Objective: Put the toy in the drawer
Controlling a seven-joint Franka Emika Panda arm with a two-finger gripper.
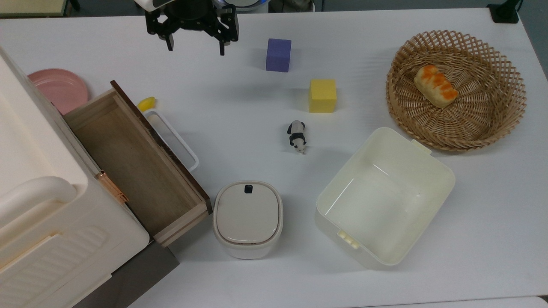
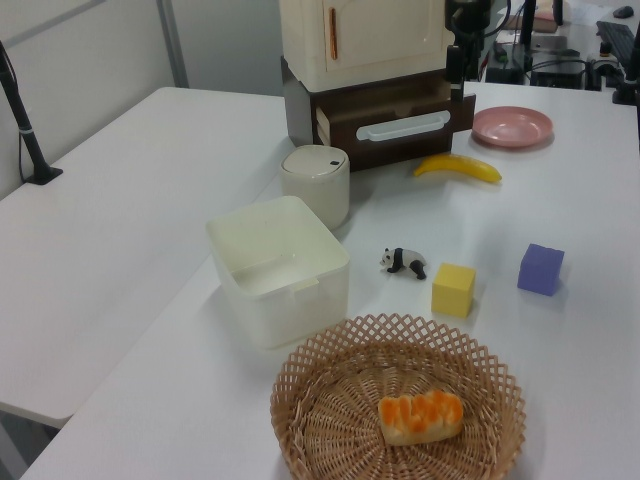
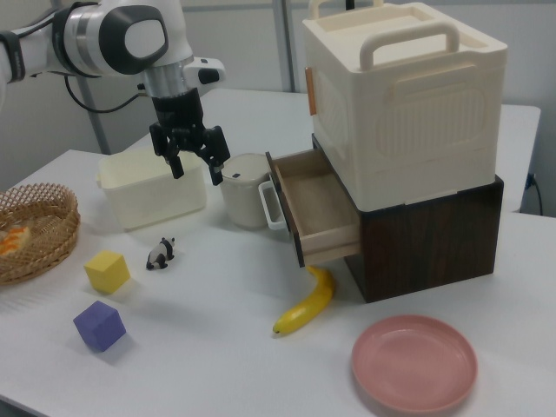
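Gripper (image 1: 196,46): fingers spread apart, nothing between them, held in the air above the table (image 1: 385,256) with the tips pointing down. In the top view it sits at the upper edge of the table.

Nearest items: the purple cube (image 1: 278,55) lies to the gripper's right in the top view, the yellow cube (image 1: 323,96) beyond and below it. The toy (image 1: 296,136), a small black-and-white panda, lies on the table surface, below and to the right of the gripper in the top view, well apart from it and just below the yellow cube. In the right view the toy (image 3: 161,253) lies below the gripper (image 3: 193,162), near the yellow cube.

The drawer (image 1: 137,167) is pulled open, below and to the left of the gripper in the top view; its wooden interior is bare. A banana (image 3: 308,302) lies by its front panel.

Assessment: the drawer is ready to receive. The toy is not grasped, not lifted. Remaining work, by judgement: descend on the toy, close on it, carry it over the drawer, release. The task appears to be at its start.
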